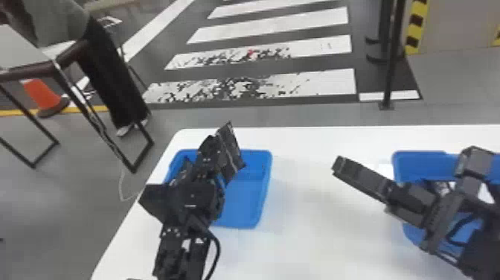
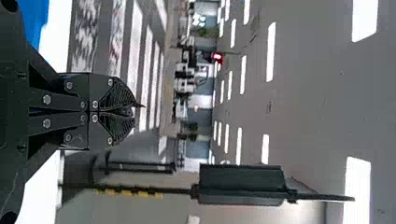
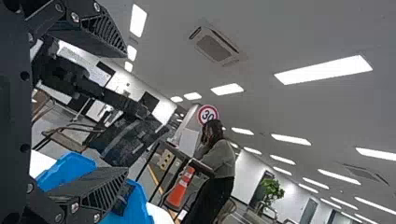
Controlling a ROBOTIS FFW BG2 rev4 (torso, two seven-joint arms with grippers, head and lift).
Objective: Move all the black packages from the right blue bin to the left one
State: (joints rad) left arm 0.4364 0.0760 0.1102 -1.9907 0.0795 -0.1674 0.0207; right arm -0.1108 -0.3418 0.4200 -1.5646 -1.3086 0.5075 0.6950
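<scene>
Black package (image 1: 230, 152) hangs over the left bin (image 1: 242, 201), nipped in the closed left tool (image 2: 132, 112); the right tool (image 3: 126, 112) gapes empty. Placing step: lower, then release.

In the head view, a white table (image 1: 305, 238) spans six o'clock, a black-and-white striped crosswalk (image 1: 282, 23) lies at twelve on the grey floor (image 1: 208, 116), a black metal post (image 1: 390, 70) stands at two, and an orange cone (image 1: 41, 95) at nine. The right wrist view shows glowing rectangular ceiling lights (image 3: 324, 70) and a green leafy plant (image 3: 272, 189).
</scene>
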